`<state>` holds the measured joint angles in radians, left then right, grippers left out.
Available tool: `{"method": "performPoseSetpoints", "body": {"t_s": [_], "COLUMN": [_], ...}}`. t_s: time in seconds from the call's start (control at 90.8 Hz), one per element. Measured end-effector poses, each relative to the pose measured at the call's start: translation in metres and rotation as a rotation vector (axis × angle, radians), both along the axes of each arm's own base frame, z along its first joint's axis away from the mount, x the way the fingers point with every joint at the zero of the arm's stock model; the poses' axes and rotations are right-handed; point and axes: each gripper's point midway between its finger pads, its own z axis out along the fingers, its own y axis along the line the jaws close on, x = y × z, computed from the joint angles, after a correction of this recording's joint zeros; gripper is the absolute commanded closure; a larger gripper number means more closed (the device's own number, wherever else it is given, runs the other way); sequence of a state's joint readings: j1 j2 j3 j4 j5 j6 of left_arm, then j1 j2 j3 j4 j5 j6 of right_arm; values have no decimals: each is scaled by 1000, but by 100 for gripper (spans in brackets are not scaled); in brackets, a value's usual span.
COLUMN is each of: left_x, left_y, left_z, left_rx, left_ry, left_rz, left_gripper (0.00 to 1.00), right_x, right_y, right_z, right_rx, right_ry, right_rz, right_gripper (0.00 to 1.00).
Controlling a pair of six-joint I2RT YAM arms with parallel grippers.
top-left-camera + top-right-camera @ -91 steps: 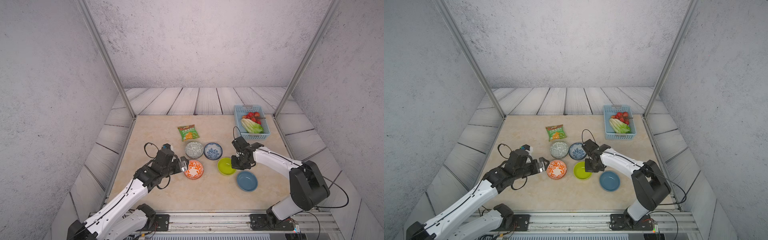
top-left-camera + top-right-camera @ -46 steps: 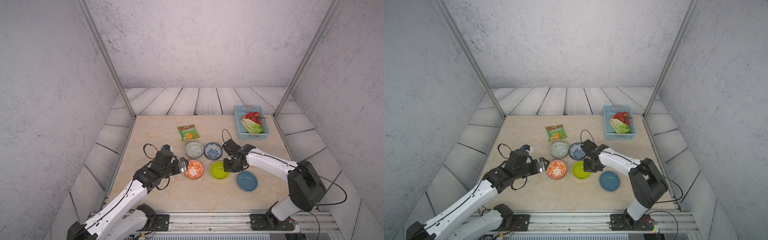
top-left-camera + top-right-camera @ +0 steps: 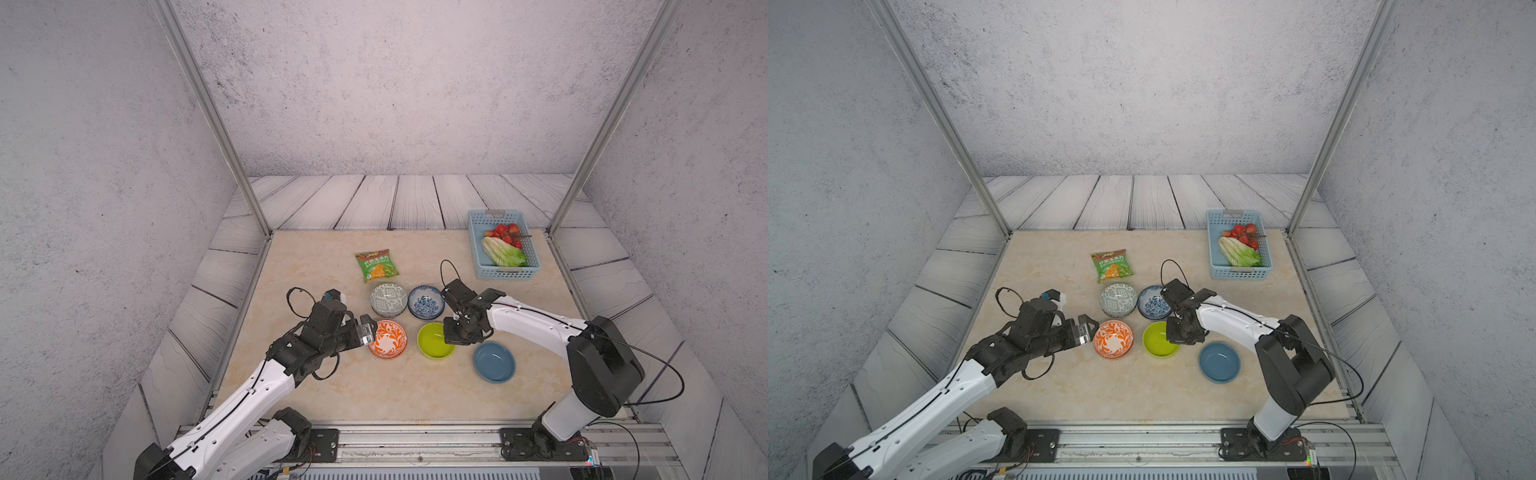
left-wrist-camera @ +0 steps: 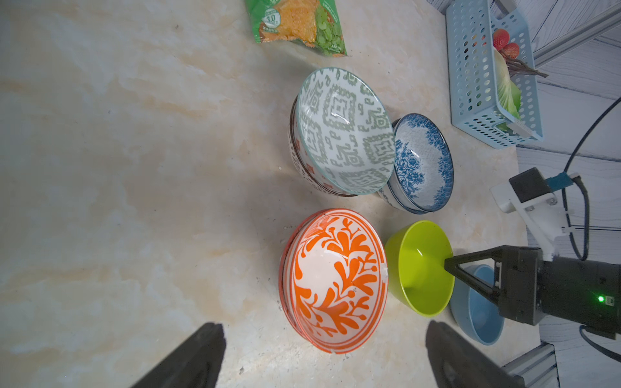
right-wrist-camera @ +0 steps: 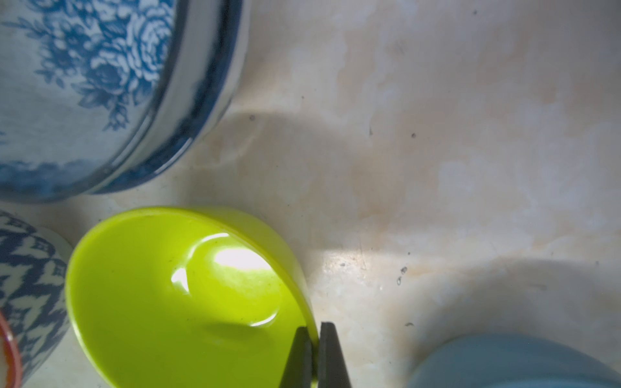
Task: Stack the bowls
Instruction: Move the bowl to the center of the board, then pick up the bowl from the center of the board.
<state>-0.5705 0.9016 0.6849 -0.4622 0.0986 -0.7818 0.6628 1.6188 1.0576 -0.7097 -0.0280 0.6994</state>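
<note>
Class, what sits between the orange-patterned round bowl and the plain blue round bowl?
The plain lime-green round bowl, seen in both top views.

Moved: right gripper (image 3: 452, 335) toward orange bowl (image 3: 387, 338), dragging lime-green bowl (image 3: 434, 344) along; jaws closed onto rim.

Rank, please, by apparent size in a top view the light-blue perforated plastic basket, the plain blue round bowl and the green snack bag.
1. light-blue perforated plastic basket: clearly largest.
2. plain blue round bowl and green snack bag: about alike, so not ranked.
</note>
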Motion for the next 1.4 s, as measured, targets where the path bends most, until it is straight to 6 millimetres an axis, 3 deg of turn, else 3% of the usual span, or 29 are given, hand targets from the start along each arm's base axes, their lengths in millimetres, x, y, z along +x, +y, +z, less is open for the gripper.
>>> {"method": "performPoseSetpoints", "body": {"t_s": [0.198, 0.396, 0.583, 0.605, 0.738, 0.903, 1.057, 1.101, 1.244, 1.398], "left_x": [0, 0, 0, 0, 0, 0, -2, -2, -3, -5], "left_y": [0, 0, 0, 0, 0, 1, -1, -2, -3, -3], "left_z": [0, -1, -1, -1, -1, -1, -1, -1, -2, -4], "left_rx": [0, 0, 0, 0, 0, -2, -11, -14, -18, -21], "left_ry": [1, 3, 3, 3, 3, 5, 11, 13, 16, 20], "left_rz": [1, 0, 1, 1, 1, 3, -7, -11, -16, -18], "left_gripper": [0, 0, 0, 0, 0, 0, 0, 0, 0, 0], "right_x": [1, 1, 1, 1, 0, -2, -15, -22, -40, -51], "right_y": [2, 2, -1, -2, -15, -51, -107, -123, -162, -180], "right_z": [0, -2, -1, -1, 12, 39, 50, 50, 43, 26], "right_rx": [8, 9, -5, -10, -30, -22, -33, -39, -41, -28], "right_ry": [-2, 3, 1, 0, -44, -127, -193, -206, -220, -156], "right_rz": [-6, -6, -13, -14, -42, -133, -297, -347, -492, -585], "right_gripper": [92, 82, 64, 58, 48, 47, 35, 31, 30, 35]}}
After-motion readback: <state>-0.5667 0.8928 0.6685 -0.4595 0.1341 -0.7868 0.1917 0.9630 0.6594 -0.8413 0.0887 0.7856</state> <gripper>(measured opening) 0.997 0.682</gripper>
